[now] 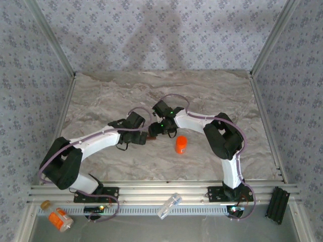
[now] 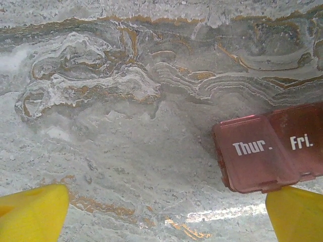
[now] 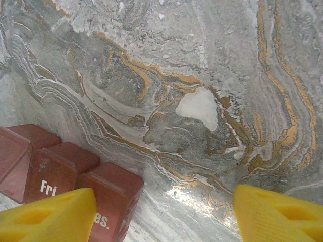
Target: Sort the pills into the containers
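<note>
Top view: both arms reached in to the middle of the marble table (image 1: 212, 96). The left gripper (image 1: 145, 137) and right gripper (image 1: 156, 130) sat nearly head to head there. The dark red pill box (image 1: 151, 136) was a small sliver between them, mostly hidden by the gripper heads. An orange cylinder (image 1: 181, 144) stood upright just right of them, toward the near edge. On the rail (image 1: 151, 194) at the near edge lay a clear tube (image 1: 169, 205). A white-capped orange bottle (image 1: 60, 219) lay past the near-left corner, and a black block (image 1: 277, 204) sat at the near-right corner.

Left wrist view: the left gripper (image 2: 164, 217) was released, with its yellow fingertips (image 2: 30, 212) spread wide and only bare marble between them. The pill box (image 2: 267, 146) lay flat at the right side, lids shut, reading "Thur." and "Fri.". Its near corner was just beside the right fingertip. Couldn't tell whether they touched.

Right wrist view: the right gripper (image 3: 164, 217) was also released, jaws well apart over bare marble and gripping nothing. The pill box (image 3: 65, 171) sat at lower left, with "Fri" and "es." legible. The left fingertip (image 3: 48, 217) overlapped it in the picture. Couldn't tell if that was contact.
</note>
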Robot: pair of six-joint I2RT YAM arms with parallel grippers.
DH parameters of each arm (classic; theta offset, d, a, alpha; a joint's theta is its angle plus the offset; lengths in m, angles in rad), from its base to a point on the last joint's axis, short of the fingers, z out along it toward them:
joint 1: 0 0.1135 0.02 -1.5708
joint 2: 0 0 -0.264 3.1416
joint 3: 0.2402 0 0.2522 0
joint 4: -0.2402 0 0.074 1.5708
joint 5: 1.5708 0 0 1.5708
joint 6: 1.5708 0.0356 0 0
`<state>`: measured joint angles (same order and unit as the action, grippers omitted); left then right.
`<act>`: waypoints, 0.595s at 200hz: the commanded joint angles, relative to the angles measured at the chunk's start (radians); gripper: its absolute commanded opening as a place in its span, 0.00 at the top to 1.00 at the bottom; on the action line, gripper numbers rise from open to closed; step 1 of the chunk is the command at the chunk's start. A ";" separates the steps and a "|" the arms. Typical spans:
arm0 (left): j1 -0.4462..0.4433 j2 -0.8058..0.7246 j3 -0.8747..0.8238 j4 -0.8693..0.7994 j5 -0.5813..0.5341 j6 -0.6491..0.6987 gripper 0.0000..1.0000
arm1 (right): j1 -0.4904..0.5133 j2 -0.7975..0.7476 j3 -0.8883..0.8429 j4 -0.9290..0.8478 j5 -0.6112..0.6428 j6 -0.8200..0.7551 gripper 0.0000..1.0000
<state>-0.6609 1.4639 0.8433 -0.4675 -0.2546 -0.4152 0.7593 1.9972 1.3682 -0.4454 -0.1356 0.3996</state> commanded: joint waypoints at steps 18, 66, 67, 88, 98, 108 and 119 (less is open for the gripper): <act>0.022 -0.016 0.057 0.007 -0.006 0.023 0.00 | 0.006 0.049 -0.036 -0.052 0.043 -0.010 0.27; 0.033 0.001 0.098 0.010 0.003 0.037 0.00 | 0.010 0.051 -0.036 -0.052 0.047 -0.010 0.27; 0.033 0.003 0.098 0.010 0.004 0.038 0.00 | 0.010 0.051 -0.036 -0.052 0.047 -0.011 0.27; 0.042 0.019 0.105 0.018 0.007 0.042 0.00 | 0.012 0.051 -0.037 -0.053 0.047 -0.011 0.27; 0.048 0.028 0.106 0.024 0.013 0.042 0.00 | 0.011 0.052 -0.038 -0.050 0.046 -0.011 0.27; 0.054 0.036 0.108 0.027 0.014 0.041 0.00 | 0.011 0.052 -0.037 -0.051 0.046 -0.010 0.27; 0.056 0.033 0.108 0.030 0.011 0.038 0.00 | 0.011 0.053 -0.036 -0.050 0.047 -0.011 0.27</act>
<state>-0.6182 1.4826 0.9226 -0.4522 -0.2504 -0.3889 0.7620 1.9972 1.3655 -0.4397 -0.1356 0.3996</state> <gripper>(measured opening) 0.997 0.729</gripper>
